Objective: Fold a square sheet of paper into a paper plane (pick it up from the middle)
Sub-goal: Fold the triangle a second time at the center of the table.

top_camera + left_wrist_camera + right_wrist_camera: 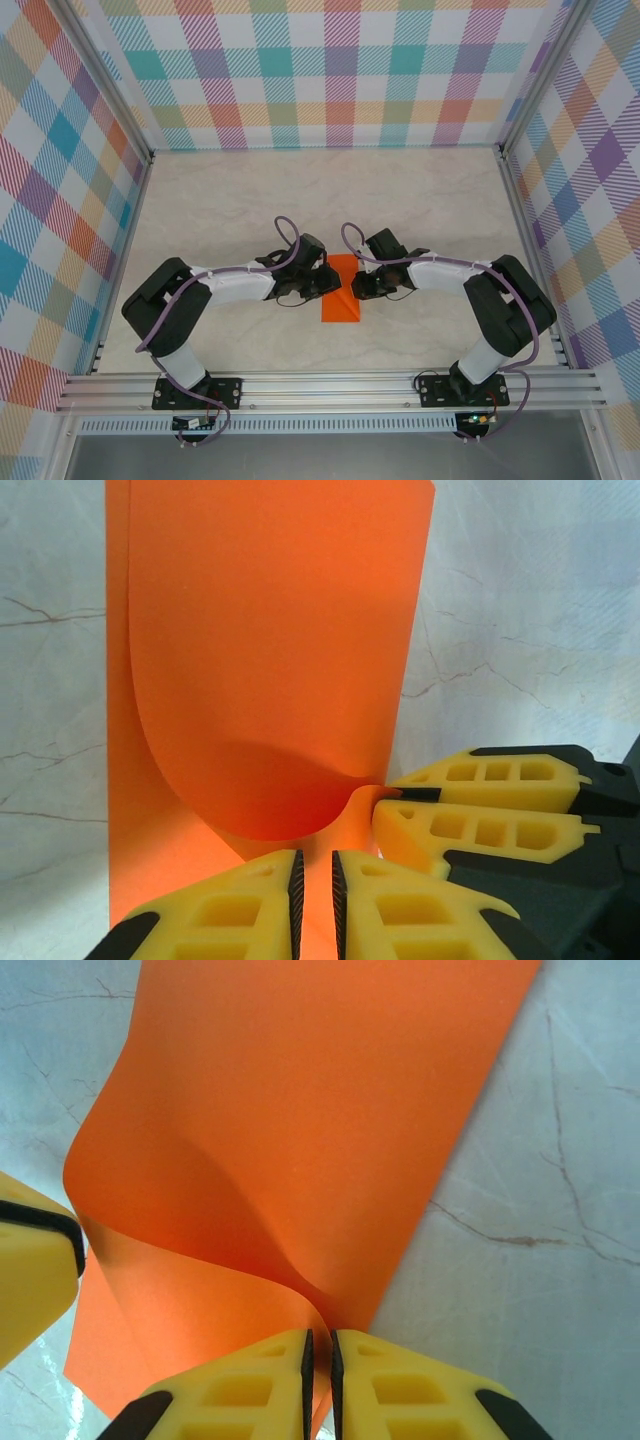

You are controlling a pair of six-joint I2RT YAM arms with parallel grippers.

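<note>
The square sheet of paper point(340, 302) is bright orange and lies doubled over on the table between the two arms. Its upper layer point(280, 660) bulges up in a curl near both grippers. My left gripper point(316, 880) is shut on the middle of the paper point(300, 1130), with orange showing in the thin slit between its pads. My right gripper point(320, 1345) is shut on the raised corner of the same sheet. Its yellow fingers point(480, 830) sit just right of the left gripper. From above, the left gripper point(322, 280) and right gripper point(360, 284) come close together over the sheet's middle.
The pale marbled table point(250, 200) is walled by checkered panels at the back and on both sides. An aluminium rail point(330, 388) carries both arm bases at the near edge. Purple cables loop above each wrist.
</note>
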